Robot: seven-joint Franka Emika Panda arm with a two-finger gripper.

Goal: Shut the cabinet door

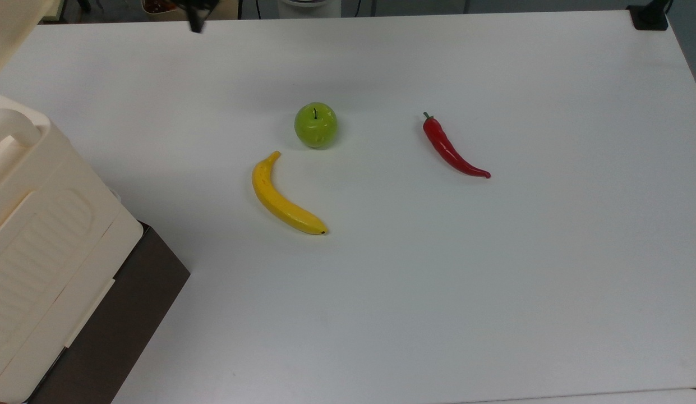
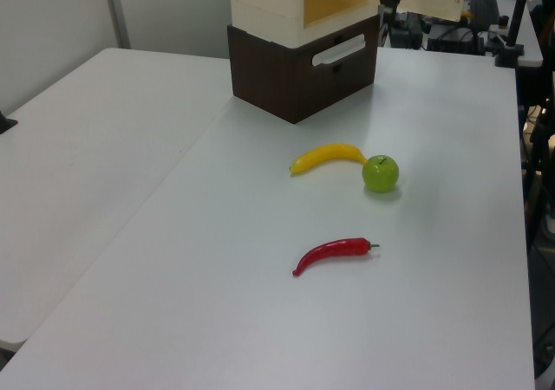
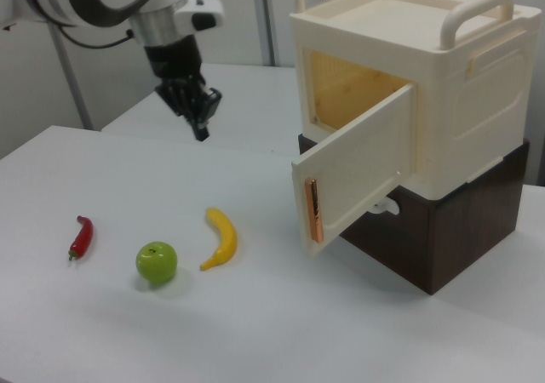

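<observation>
Matt cream plastic cabinet door, glossy apple.

A yellow banana, a green apple and a red chili pepper lie on a white table. The cream cabinet sits on a dark-brown base.
</observation>
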